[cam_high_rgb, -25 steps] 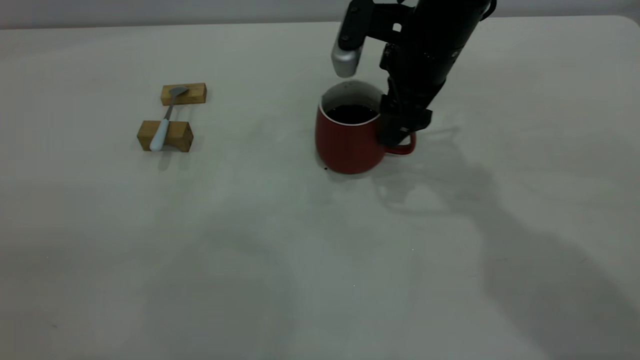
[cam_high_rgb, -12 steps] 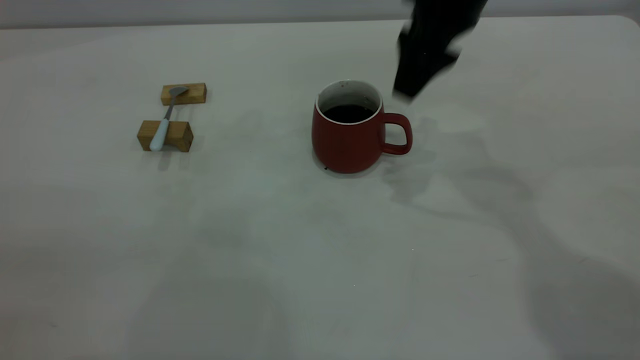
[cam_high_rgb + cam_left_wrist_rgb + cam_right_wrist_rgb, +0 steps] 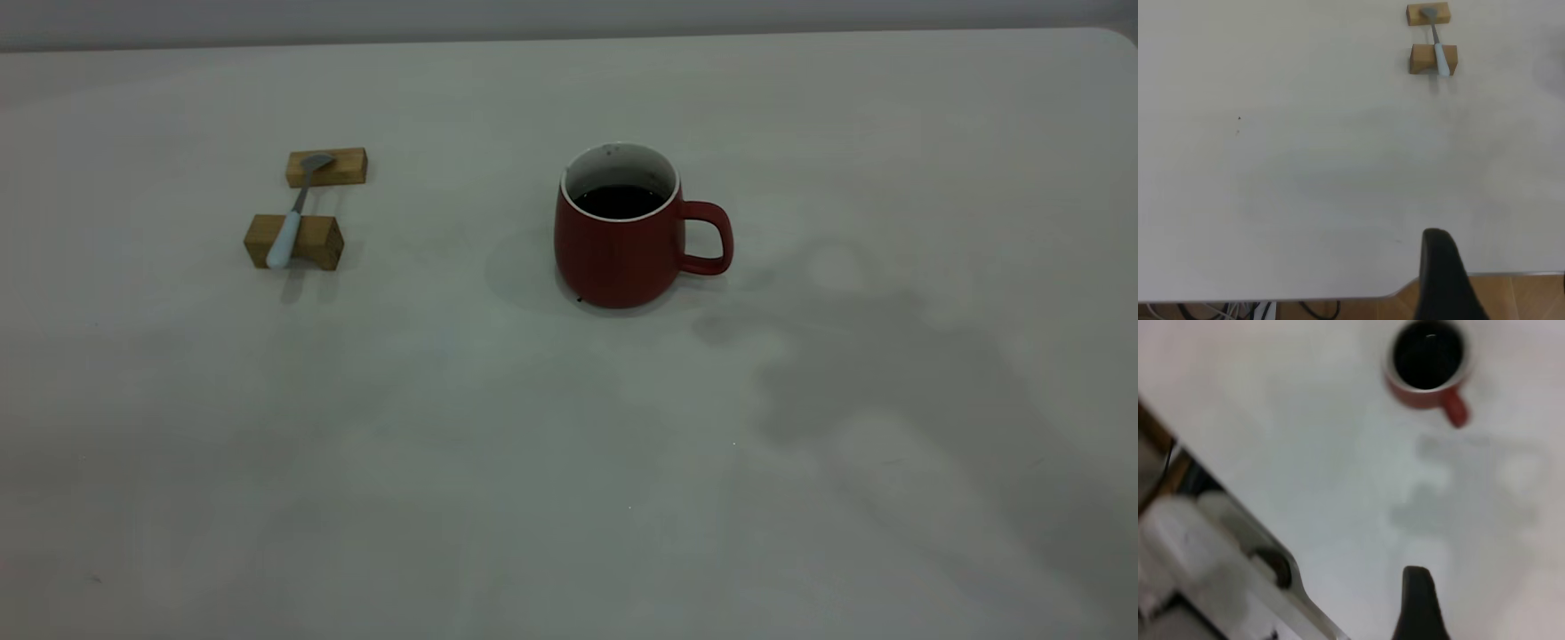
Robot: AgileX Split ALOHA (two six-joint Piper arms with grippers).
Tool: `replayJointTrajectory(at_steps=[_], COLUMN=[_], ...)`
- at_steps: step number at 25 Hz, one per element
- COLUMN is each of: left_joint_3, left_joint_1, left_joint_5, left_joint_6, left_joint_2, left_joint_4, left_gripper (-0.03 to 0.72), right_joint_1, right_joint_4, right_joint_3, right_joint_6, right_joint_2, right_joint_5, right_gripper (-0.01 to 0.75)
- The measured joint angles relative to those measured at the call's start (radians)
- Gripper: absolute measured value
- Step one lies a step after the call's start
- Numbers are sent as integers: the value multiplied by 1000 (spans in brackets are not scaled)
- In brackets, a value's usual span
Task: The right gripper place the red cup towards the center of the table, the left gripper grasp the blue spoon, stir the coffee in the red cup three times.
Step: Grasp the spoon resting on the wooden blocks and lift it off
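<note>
The red cup (image 3: 618, 258) stands upright near the middle of the table (image 3: 533, 462), its handle toward the right, with dark coffee (image 3: 622, 201) inside. The blue spoon (image 3: 286, 233) lies across two wooden blocks at the left. Neither arm shows in the exterior view. My left gripper (image 3: 1501, 270) hangs over the table's near edge, far from the spoon (image 3: 1439, 57); one black finger (image 3: 1441, 273) shows, with a wide gap beside it. My right gripper (image 3: 1491, 600) is high above the table, well away from the cup (image 3: 1425, 390). Only one of its fingers (image 3: 1417, 600) shows, with nothing in it.
Two tan wooden blocks (image 3: 326, 166) (image 3: 307, 240) carry the spoon. In the left wrist view the table's edge (image 3: 1485, 274) and brown floor lie under the gripper. The right wrist view shows a table edge (image 3: 1291, 580) with pale equipment beyond.
My right gripper let go of the cup's handle, rose and left the exterior view. The cup stays put. The spoon has not moved.
</note>
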Motion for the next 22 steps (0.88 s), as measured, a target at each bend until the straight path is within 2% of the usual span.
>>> replayJointTrajectory(at_steps=[5,13,18,22], left_joint_3=[0,0,0,0], left_joint_1=[0,0,0,0], left_joint_5=[0,0,0,0], left_joint_6=[0,0,0,0], left_joint_2=[0,0,0,0], left_joint_4=[0,0,0,0], left_gripper=[496,496,496,496], right_joint_1=[0,-7,-126,-224], right_joint_4=[-84,-139,-139,-138], right_joint_3=[75,466,732,854], right_joint_6=[151,270,297,311], right_joint_2=[-179,-603,-947,-1171], right_joint_5=[7,16,5,-27], right_gripper=[591,591,591,591])
